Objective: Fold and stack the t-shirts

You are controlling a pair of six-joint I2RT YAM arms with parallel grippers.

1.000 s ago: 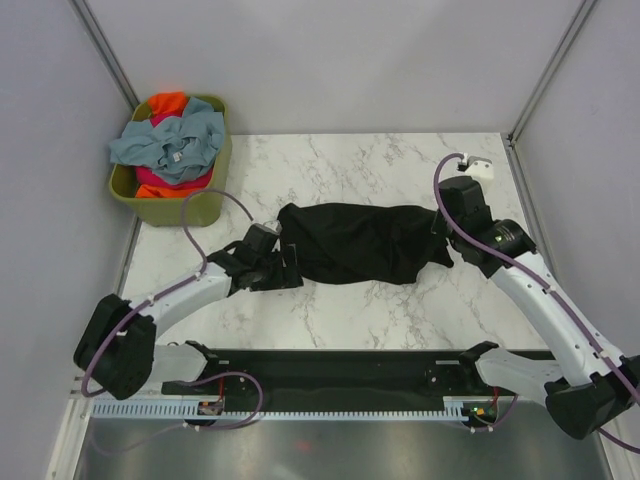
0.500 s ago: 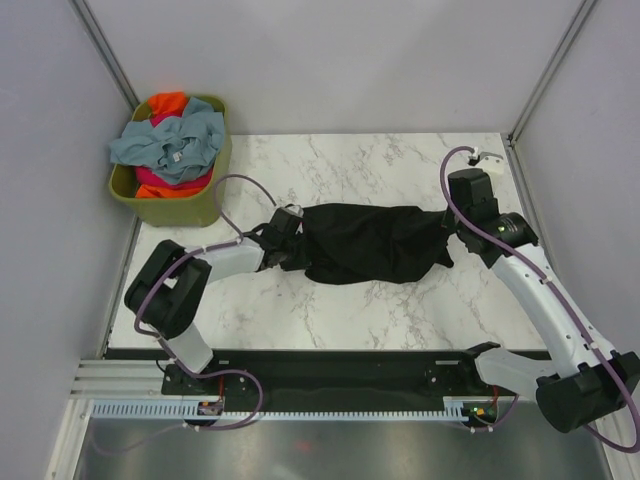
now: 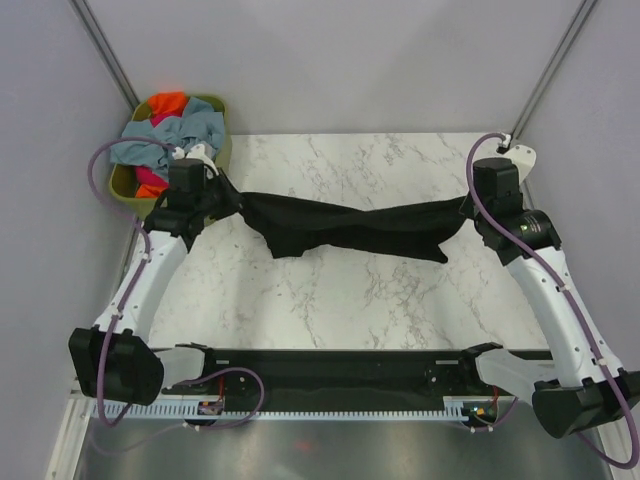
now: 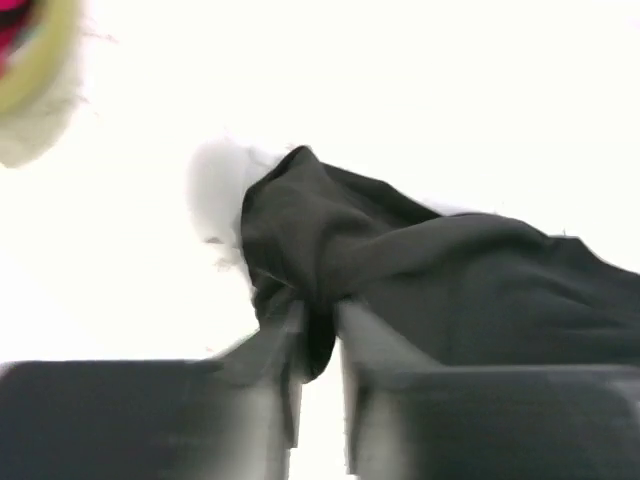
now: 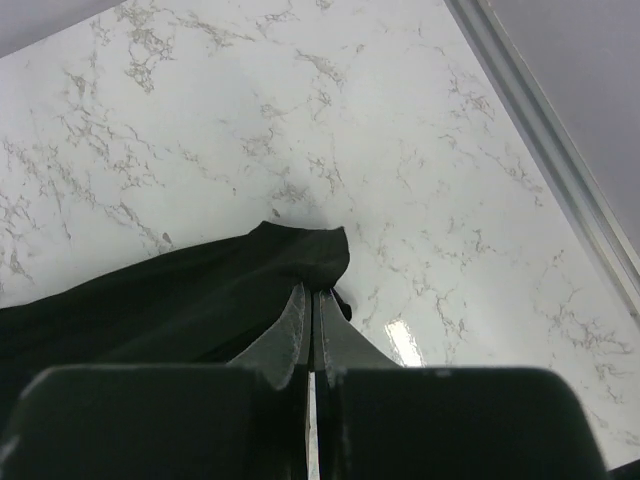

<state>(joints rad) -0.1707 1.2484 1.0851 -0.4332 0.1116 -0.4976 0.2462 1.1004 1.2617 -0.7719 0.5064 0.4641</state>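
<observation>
Grip at both ends: left claw (image 4: 320,325) and right claw (image 5: 312,300) each clamped on the large plain black cloth t-shirt (image 3: 350,225).
From our two pinches the shirt runs taut between the claws, across the white marble tabletop (image 3: 340,300), twisted and sagging mid-span; we cannot tell whether it touches. Our left claw sits just beside the olive-green plastic basket (image 3: 225,125). To spread it well, we judge both ends should be lowered level and together, holding tension so the twist flattens out.
</observation>
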